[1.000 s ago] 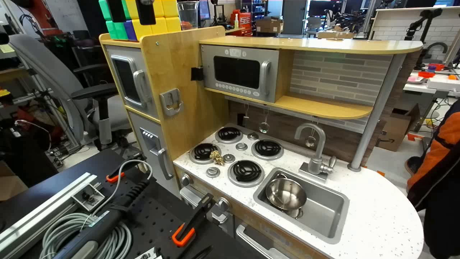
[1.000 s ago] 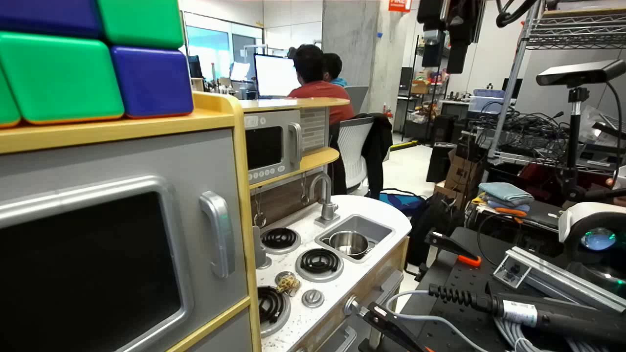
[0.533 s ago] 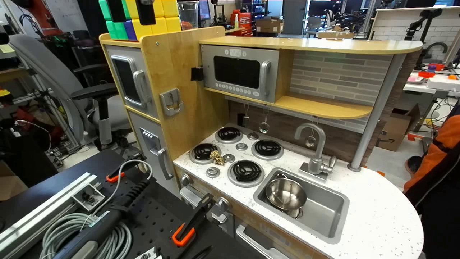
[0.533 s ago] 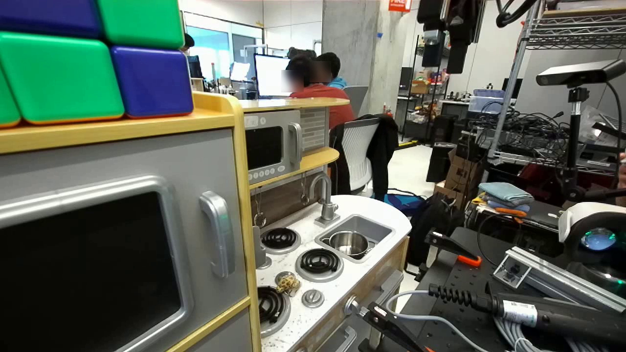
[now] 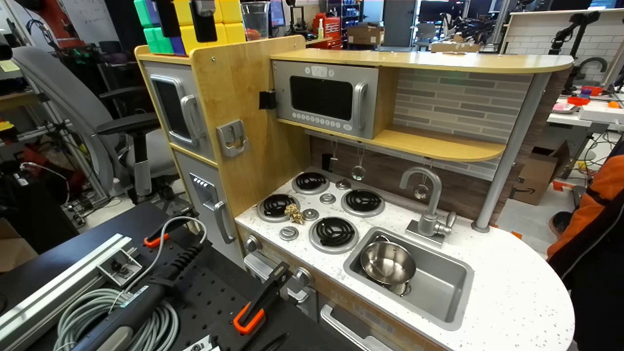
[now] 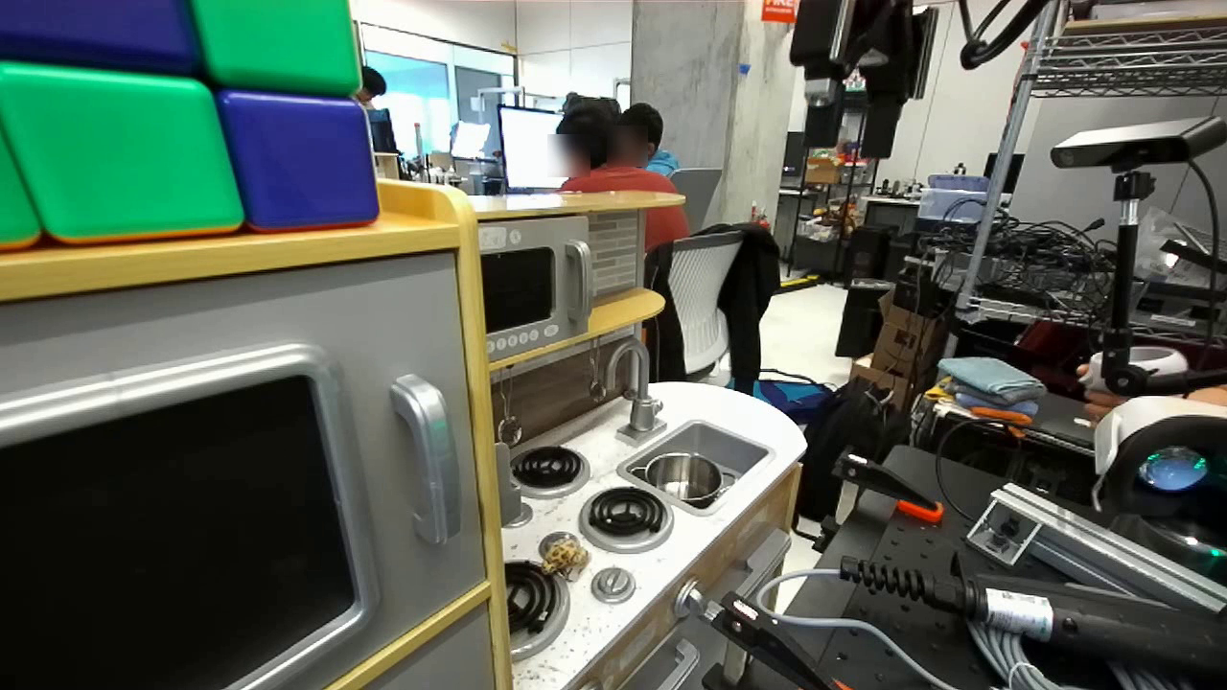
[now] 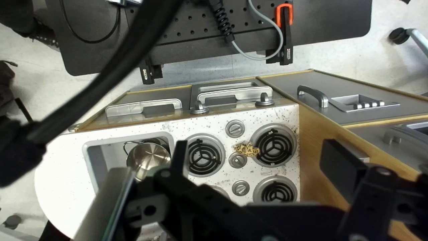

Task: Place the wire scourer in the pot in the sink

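Plainly, the wire scourer [image 7: 246, 149] had its trip yet to make: it lay on the countertop [image 5: 526, 278], a loose golden clump up against the rim of a burner [image 7: 274, 145] and close by a knob [image 7: 237, 161], though whether it also leaned on that knob was hard to tell. The gripper [image 7: 257, 160] hung high overhead with its jaws spread wide and nothing between them. In the wrist view the scourer showed within that gap, which suggested that a reach from above was intended; so generous a spread suited a springy lump that would probably squash when pinched. The pot [image 5: 388, 263] stood in the sink [image 5: 441, 295], mouth upward and bare inside, at the end toward the burners, which kept the likely carry short.

As for the surroundings, a second burner [image 7: 204, 156] lay low between scourer and pot and seemed no bar. The tall cabinet [image 5: 243, 92] mattered more, rising close beside the scourer's burner, with one jaw showing over its wood in the wrist view; a straight descent might need a nudge toward the sink. At the back, the microwave [image 5: 324, 97] overhung the countertop, and the faucet [image 5: 428, 224] stood behind the sink, so a low sideways swing could catch it.
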You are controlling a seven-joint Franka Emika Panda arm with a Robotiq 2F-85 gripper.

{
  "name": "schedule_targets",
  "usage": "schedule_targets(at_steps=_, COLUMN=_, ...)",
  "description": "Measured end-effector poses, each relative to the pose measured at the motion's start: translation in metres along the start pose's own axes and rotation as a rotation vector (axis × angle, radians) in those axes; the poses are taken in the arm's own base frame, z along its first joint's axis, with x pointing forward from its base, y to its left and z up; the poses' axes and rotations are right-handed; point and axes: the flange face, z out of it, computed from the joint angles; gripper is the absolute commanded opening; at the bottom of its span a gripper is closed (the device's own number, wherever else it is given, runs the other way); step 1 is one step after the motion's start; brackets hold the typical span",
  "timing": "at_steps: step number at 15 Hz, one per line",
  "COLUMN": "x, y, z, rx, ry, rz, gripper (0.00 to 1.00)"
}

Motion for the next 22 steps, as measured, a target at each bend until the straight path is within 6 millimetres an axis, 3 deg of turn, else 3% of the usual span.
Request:
schedule_targets(at_steps=3, x=0.030, y=-0.005, z=0.034, rx=-0.009, ry=-0.034, rz=0.059, gripper=1.00)
schedule_targets(at_steps=10, x=0.130, y=-0.013, z=0.142, rx=-0.026, ry=-0.090, rz=0.192, gripper=1.00)
schedule_targets(at_steps=12, x=0.152, y=-0.017, z=0.163, rx=-0.032, ry=-0.113, rz=0.228, gripper=1.00)
schedule_targets(at_steps=18, x=0.165, y=-0.021, z=0.166, rx=-0.024, ry=-0.090, rz=0.260, gripper=1.00)
schedule_targets(at_steps=20, x=0.170, y=-0.020, z=0.183, rx=-0.031, ry=-0.070, rz=0.306, gripper=1.00)
schedule_targets(at_steps=22, x=0.174, y=-0.021, z=0.217, rx=-0.046, ry=-0.072, rz=0.356, gripper=1.00)
